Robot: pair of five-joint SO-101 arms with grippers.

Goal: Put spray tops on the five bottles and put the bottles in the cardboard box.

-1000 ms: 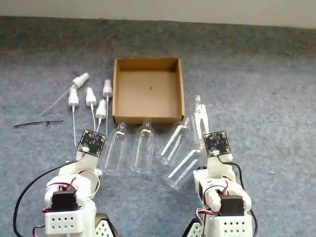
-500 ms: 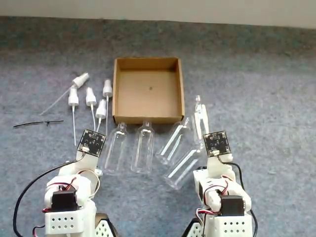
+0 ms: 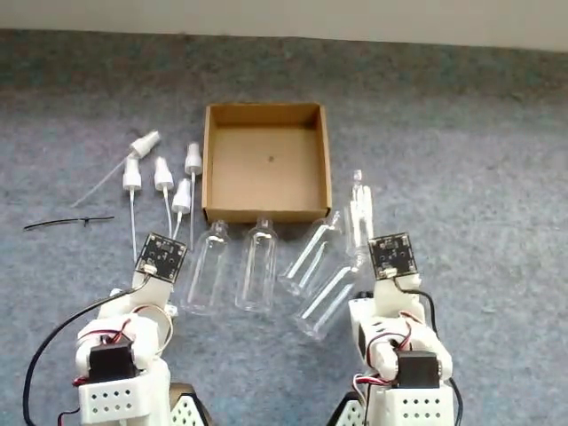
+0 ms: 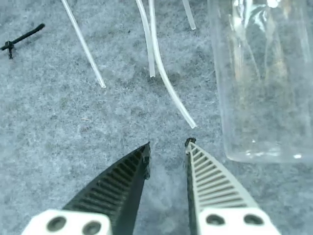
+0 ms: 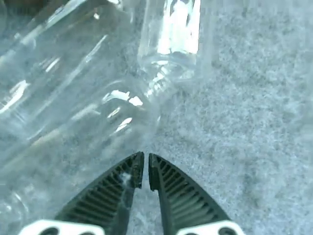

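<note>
Five clear bottles lie uncapped on the grey carpet in front of the empty cardboard box (image 3: 266, 164): two side by side (image 3: 207, 266) (image 3: 257, 264), two slanted (image 3: 311, 253) (image 3: 330, 300), and one (image 3: 358, 209) by the box's right corner. Several white spray tops (image 3: 162, 176) with long dip tubes lie left of the box. My left gripper (image 4: 167, 145) is slightly open over bare carpet, just short of the dip tube ends (image 4: 166, 83), with a bottle's base (image 4: 264, 78) beside it. My right gripper (image 5: 145, 164) is shut and empty, its tips at the shoulder of a slanted bottle (image 5: 73, 112).
A black cable tie (image 3: 69, 223) lies on the carpet at far left, also seen from the left wrist (image 4: 19, 39). Both arm bases stand at the near edge, left (image 3: 120, 373) and right (image 3: 399, 373). Open carpet extends right of the box and behind it.
The left arm's wrist has shifted slightly to the left. The right arm has barely moved. The bottles and spray tops lie as before.
</note>
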